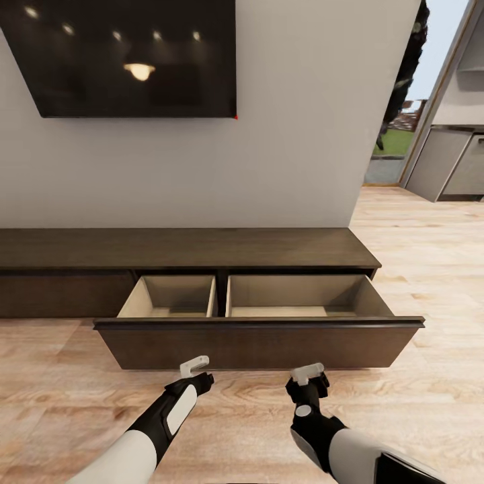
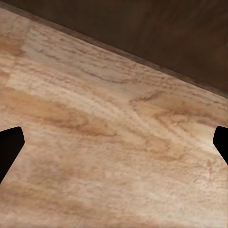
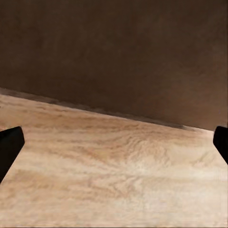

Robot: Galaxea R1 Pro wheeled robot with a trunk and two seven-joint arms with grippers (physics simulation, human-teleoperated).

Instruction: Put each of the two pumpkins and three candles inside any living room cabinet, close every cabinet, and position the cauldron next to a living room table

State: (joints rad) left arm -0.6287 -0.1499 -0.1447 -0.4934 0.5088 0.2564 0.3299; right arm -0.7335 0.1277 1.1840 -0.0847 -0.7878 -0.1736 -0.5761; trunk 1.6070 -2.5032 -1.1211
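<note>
A: What was nearest to the robot at that moment?

B: The two arms, low over the plank floor [image 1: 60, 376]. The left claw [image 1: 195, 367] and the right claw [image 1: 307, 372] hung just in front of the drawer front [image 1: 259, 343], and both were spread wide and held nothing. In each wrist view, the dark fingertips [image 2: 10, 147] stood far apart at the edges, with only floor and dark wood between them.

A: And behind them?

B: The cabinet [image 1: 181, 247] had one wide drawer pulled out. Its two pale compartments looked empty, as far as I could see inside. Above it was the grey wall with the black TV [image 1: 121, 57].

A: Were the pumpkins or candles there?

B: I saw none near the cabinet, so I judged that they were to be fetched from elsewhere in the living room.

A: How to do this step well?

B: I think leave the drawer open, back away without touching its front, and return with each thing to drop it well inside a compartment
</note>
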